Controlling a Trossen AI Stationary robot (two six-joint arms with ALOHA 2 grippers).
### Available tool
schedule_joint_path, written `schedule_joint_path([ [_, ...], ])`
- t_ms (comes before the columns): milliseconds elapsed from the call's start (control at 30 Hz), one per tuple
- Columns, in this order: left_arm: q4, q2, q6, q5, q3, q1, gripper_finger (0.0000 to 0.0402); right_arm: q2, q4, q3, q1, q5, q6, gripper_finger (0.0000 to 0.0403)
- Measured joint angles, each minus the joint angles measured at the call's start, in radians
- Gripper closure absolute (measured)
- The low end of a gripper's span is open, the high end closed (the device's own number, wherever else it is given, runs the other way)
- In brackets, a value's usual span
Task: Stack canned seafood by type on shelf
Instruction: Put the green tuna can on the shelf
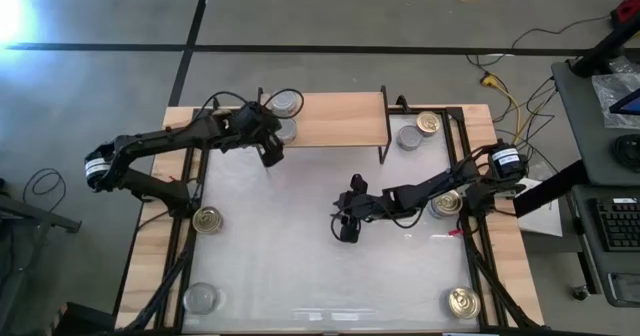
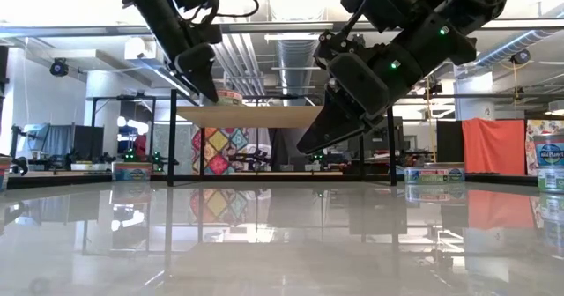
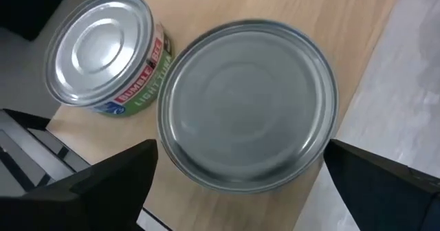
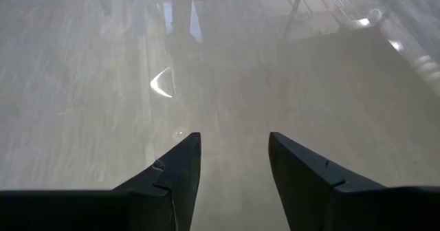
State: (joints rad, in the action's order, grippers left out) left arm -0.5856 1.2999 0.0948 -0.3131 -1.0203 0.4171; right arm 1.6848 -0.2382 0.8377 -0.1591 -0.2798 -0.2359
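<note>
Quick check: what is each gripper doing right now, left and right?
Left gripper: open, straddling a silver-topped can on the shelf.
Right gripper: open, empty.

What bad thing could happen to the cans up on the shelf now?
The left gripper is open, its fingers either side of a silver can near the shelf edge; a bump might push it off. The second silver can sits close by, so it could get knocked too.

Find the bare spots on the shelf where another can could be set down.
The shelf is bare from its middle to its right end, up to the black leg. Its left end is crowded: two silver cans sit there with the open left pincer around one. The right pincer is empty.
</note>
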Motion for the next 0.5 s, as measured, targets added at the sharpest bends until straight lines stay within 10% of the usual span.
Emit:
schedule_joint_path([
  [500,-0.145,0.0,-0.016,-0.036,-0.146,-0.03,0.0002,0.0,0.002,0.0,-0.009,0.0,0.002,0.0245],
])
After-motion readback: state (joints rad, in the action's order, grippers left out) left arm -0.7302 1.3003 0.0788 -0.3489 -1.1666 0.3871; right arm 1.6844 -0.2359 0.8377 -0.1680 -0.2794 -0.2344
